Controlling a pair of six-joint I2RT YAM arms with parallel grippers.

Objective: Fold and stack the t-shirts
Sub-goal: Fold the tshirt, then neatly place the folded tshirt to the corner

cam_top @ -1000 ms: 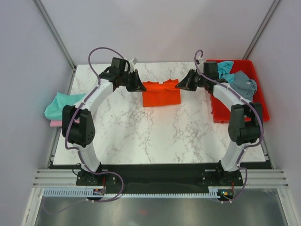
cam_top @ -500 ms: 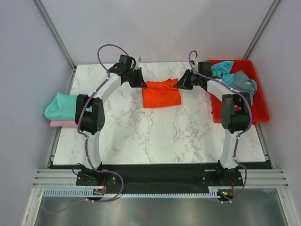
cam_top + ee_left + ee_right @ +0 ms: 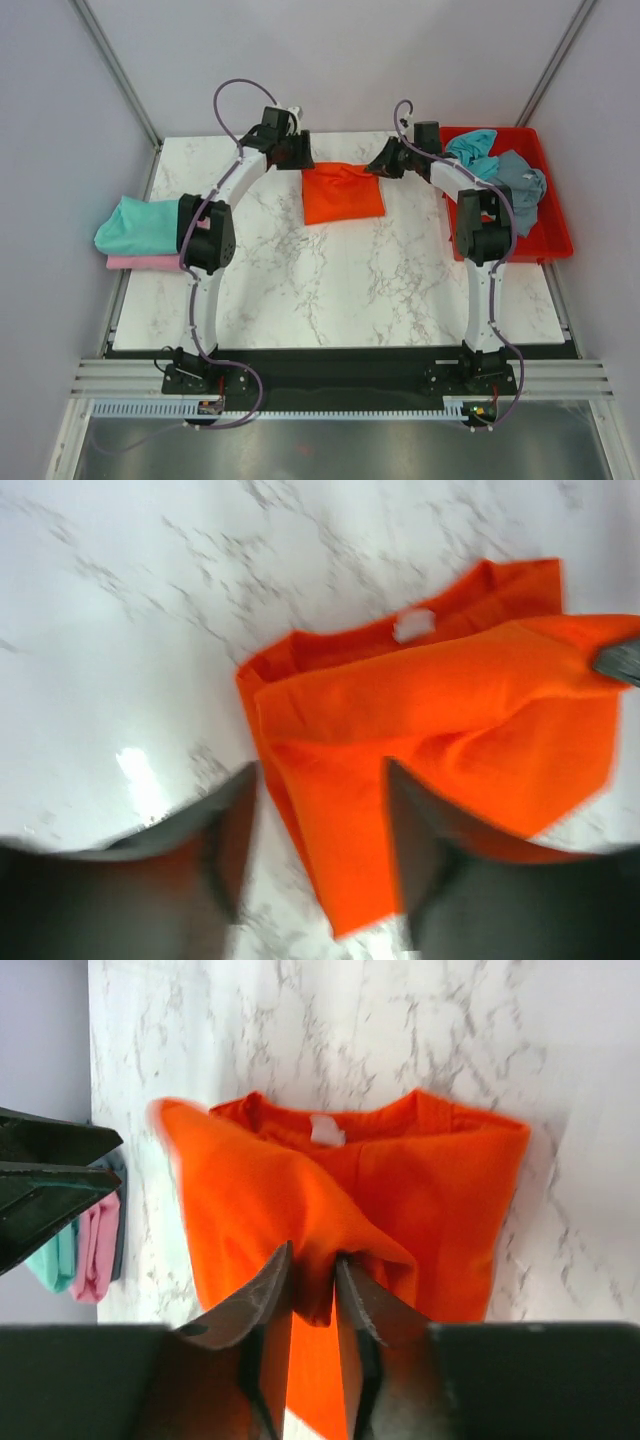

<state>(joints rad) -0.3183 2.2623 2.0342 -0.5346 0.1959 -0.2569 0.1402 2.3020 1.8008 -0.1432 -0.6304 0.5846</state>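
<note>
The bright orange cloth t-shirt (image 3: 343,193) lies at the far middle of the white marble-patterned table (image 3: 300,290), collar and white neck label (image 3: 326,1130) towards the far edge, between the two grippers. The right gripper (image 3: 313,1260) has its jaws closed to a narrow slit with a fold of the orange t-shirt's upper layer pinched in it and raised off the layer beneath. The left gripper (image 3: 320,780) sits over the shirt's left edge, jaws partly apart and empty, with orange cloth below them. The left wrist view is blurred. At the table's left edge a folded teal t-shirt (image 3: 140,222) rests on a folded pink t-shirt (image 3: 135,262). On the right, the rigid red plastic tray (image 3: 555,235) holds a crumpled teal t-shirt (image 3: 472,147) and a crumpled grey-blue t-shirt (image 3: 522,185), touching each other.
</note>
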